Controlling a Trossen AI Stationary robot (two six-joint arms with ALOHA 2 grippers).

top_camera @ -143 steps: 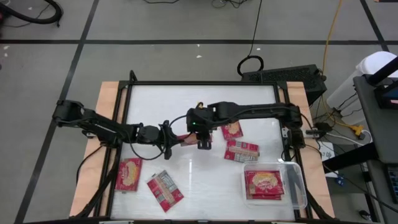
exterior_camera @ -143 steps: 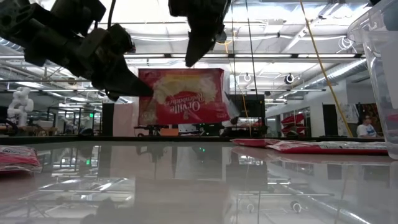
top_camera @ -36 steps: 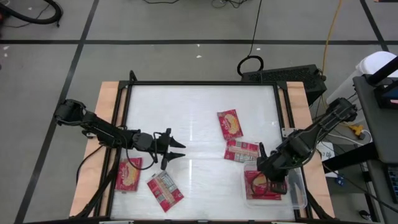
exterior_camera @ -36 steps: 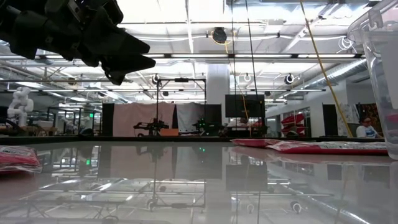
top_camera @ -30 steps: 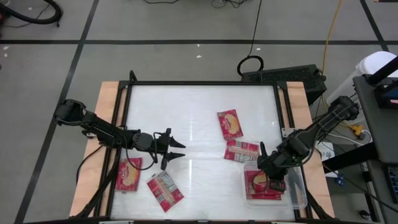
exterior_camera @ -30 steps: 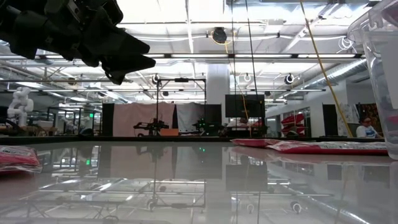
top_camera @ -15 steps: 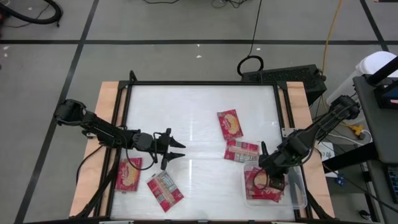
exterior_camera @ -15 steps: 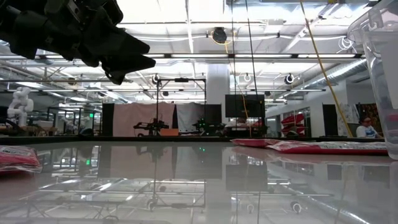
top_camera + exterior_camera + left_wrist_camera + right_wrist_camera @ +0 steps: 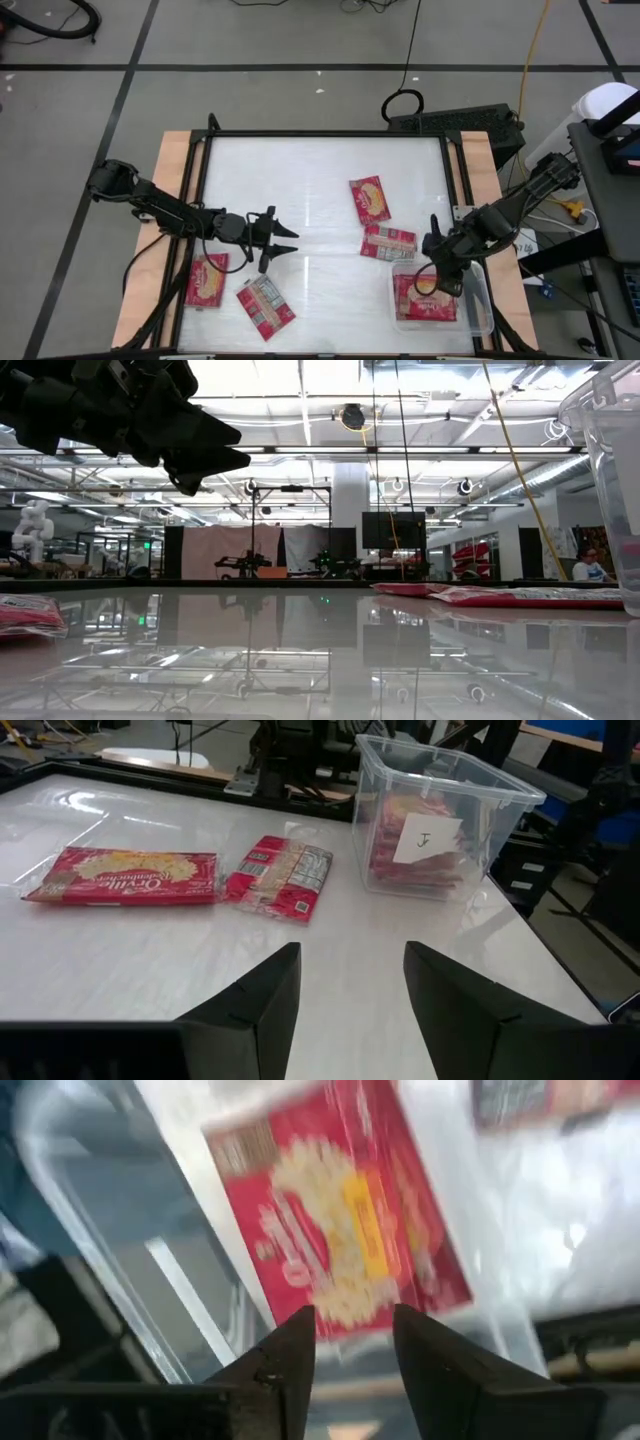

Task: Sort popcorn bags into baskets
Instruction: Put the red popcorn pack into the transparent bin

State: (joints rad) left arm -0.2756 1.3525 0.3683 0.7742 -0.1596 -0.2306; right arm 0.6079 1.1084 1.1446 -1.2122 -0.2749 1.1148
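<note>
Sorting in progress, seen from overhead: at the table's 8 o'clock two popcorn bags lie flat, one picture side up (image 9: 207,280), its neighbour print side up (image 9: 265,303), both untouched. Just above them my left gripper (image 9: 283,241) hangs over bare table (image 9: 300,170), fingers (image 9: 255,1005) spread and holding nothing, waiting at 9 o'clock of centre, probably so it can drop onto either bag. Right of centre, toward 3 o'clock, two more bags rest touching each other, one face up (image 9: 370,198), one print up (image 9: 388,241). At 4 o'clock stands the clear bin (image 9: 483,305), red packets (image 9: 415,845) stacked inside. My right gripper (image 9: 433,281) hovers over the bin's opening, jaws parted around nothing; the topmost bag (image 9: 345,1215) lies loose below them, face up. I judge this bag delivered, and four remain outside the bin.
</note>
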